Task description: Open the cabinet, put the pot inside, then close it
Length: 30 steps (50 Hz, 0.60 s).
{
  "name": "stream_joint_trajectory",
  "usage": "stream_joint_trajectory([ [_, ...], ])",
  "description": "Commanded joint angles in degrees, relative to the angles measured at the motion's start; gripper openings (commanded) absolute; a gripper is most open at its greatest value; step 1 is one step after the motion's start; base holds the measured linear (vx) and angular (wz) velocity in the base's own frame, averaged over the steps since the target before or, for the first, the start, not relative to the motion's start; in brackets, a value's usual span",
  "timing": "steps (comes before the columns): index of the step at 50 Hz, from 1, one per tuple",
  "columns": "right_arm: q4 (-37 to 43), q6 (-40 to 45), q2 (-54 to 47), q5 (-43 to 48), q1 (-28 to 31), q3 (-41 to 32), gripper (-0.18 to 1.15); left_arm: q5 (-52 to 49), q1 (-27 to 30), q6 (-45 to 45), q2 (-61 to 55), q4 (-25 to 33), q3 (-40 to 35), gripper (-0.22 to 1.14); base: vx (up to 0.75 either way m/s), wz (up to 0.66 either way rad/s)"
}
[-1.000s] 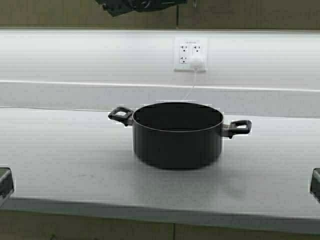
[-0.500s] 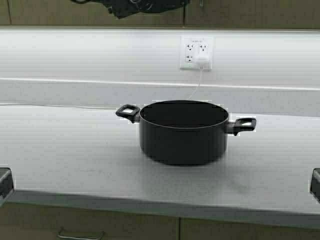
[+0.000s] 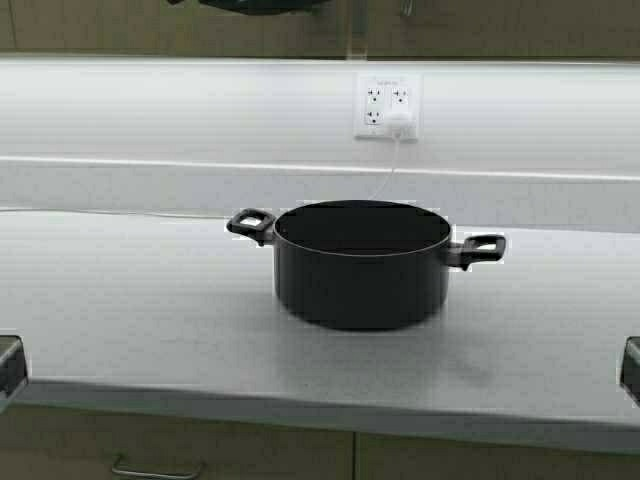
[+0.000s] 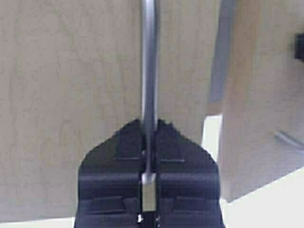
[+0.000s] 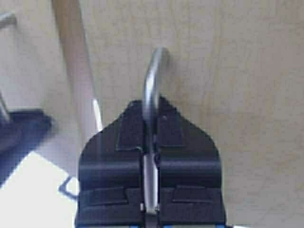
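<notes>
The black pot (image 3: 362, 265) stands empty on the white counter (image 3: 130, 310), with a loop handle on each side. Only the bottom edge of the cabinet (image 3: 500, 28) shows at the top of the high view. In the left wrist view my left gripper (image 4: 149, 126) is shut on the left door's vertical metal handle (image 4: 148, 66). The door (image 4: 71, 95) stands slightly ajar, with a gap beside it. In the right wrist view my right gripper (image 5: 151, 107) is shut on the right door's handle (image 5: 153, 76), near its curved end.
A white wall outlet (image 3: 387, 105) with a plug and cord sits behind the pot. Base cabinets with a horizontal handle (image 3: 155, 470) show below the counter's front edge. Dark parts of the robot's frame sit at both lower corners (image 3: 8, 365).
The robot has backed away a little: the counter scene shifted up and more of the base cabinets came into view. The dark arm at the top edge has moved almost out of view.
</notes>
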<state>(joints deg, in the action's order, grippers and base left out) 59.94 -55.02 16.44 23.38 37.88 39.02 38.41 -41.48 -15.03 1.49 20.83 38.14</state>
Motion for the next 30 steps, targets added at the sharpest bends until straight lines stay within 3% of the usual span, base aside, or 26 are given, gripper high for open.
stream_joint_trajectory([
  [1, -1.4, -0.3, 4.3, -5.1, -4.1, 2.5, 0.06, -0.5, 0.3, 0.5, 3.5, 0.2, 1.7, 0.03, -0.06, 0.01],
  [13, -4.6, 0.0, 10.3, -15.3, -12.0, 8.3, 0.06, -4.9, 1.3, -1.6, 8.9, -0.1, 7.4, 0.03, -0.06, 0.01],
  [30, -7.3, 0.6, 15.1, -25.8, -20.8, 11.8, 0.06, -18.1, 9.8, -2.8, 21.0, -1.4, 12.8, 0.03, -0.05, 0.04],
])
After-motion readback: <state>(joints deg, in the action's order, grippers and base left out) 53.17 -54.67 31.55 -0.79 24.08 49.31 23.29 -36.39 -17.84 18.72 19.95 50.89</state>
